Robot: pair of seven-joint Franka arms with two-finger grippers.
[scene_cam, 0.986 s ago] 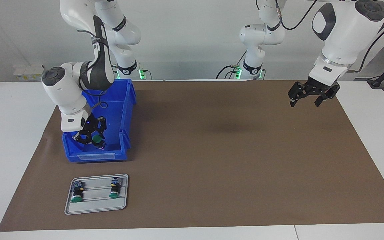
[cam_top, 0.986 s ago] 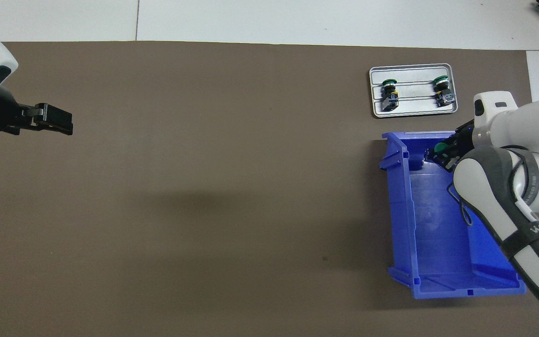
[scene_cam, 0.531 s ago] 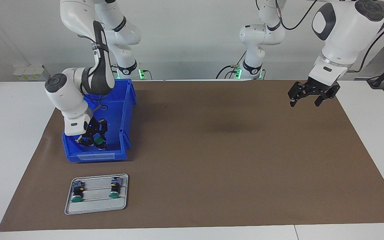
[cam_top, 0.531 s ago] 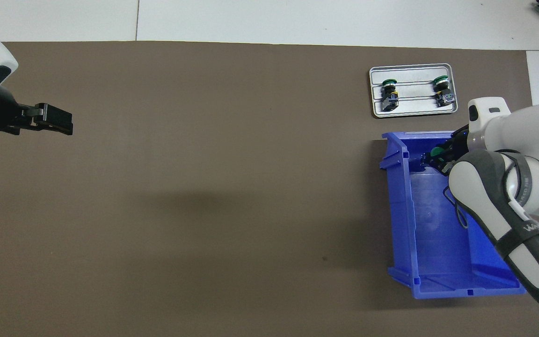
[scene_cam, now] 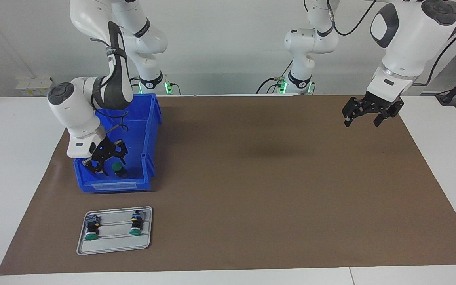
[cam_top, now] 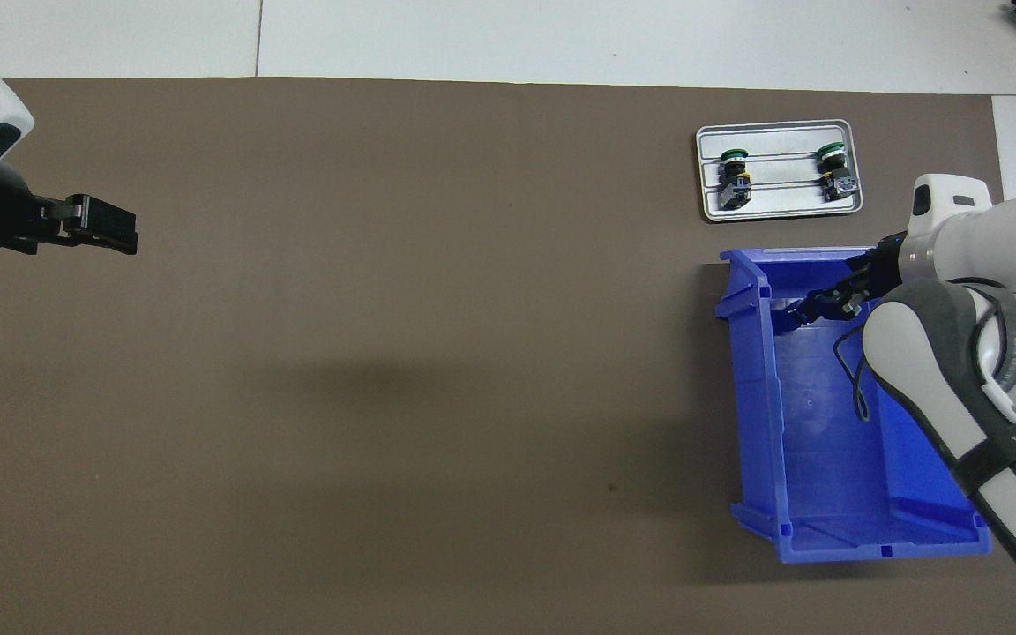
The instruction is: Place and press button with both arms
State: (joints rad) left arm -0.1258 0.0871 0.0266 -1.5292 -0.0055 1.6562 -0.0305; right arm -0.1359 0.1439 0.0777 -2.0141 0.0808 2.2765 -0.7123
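A green-capped button [scene_cam: 118, 168] stands cap up on the floor of the blue bin [scene_cam: 149, 130], at the bin's end farther from the robots. My right gripper [scene_cam: 107, 163] is down inside the bin right beside it, jaws spread, and the button is not between them. In the overhead view the right gripper [cam_top: 812, 305] hides that button. Two more buttons [scene_cam: 90, 231] [scene_cam: 135, 227] lie on the grey tray [scene_cam: 115, 247]. My left gripper [scene_cam: 361, 122] hangs open and empty over the mat at the left arm's end, waiting.
The grey tray [cam_top: 781, 212] sits on the brown mat [scene_cam: 271, 190], farther from the robots than the bin [cam_top: 755, 397]. White table surrounds the mat.
The right gripper opened its jaws and let go of the button in the bin, leaving the button standing on the bin floor. The left arm has not moved.
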